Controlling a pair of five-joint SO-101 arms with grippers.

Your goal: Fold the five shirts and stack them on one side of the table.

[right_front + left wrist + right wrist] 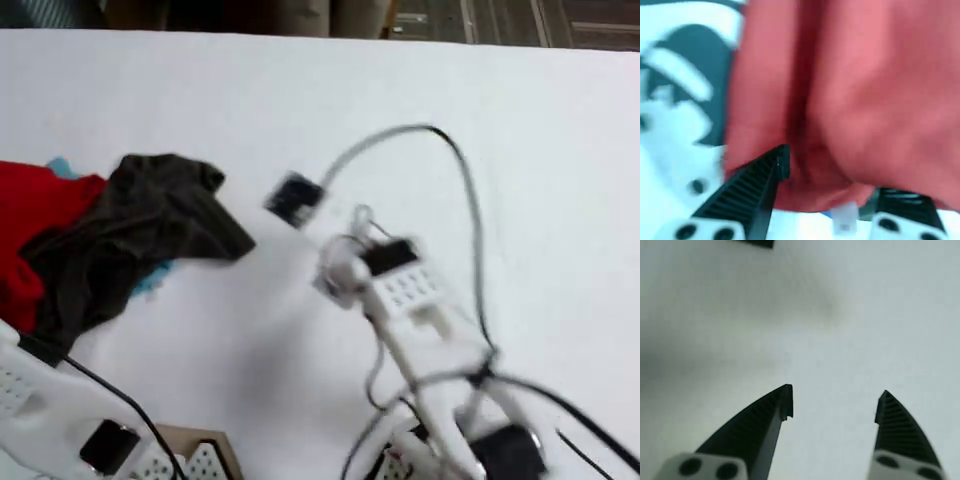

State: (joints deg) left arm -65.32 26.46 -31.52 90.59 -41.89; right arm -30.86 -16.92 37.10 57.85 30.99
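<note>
A red shirt (30, 225) lies crumpled at the table's left edge. A dark shirt (130, 240) is draped over its right side, and a bit of blue shirt (152, 280) peeks out underneath. In the left wrist view the red shirt (860, 90) hangs close in front of my left gripper (832, 172), whose fingers (762, 180) stand apart with red cloth between them. My right gripper (295, 200) hovers over the middle of the table, right of the dark shirt. It is open (835, 392) above bare white tabletop, with nothing between its fingers.
The white table (520, 130) stretches wide to the back and right. The left arm's white body (40, 400) sits at the front left beside a brown block (205, 445). Cables (470, 220) loop over the right arm.
</note>
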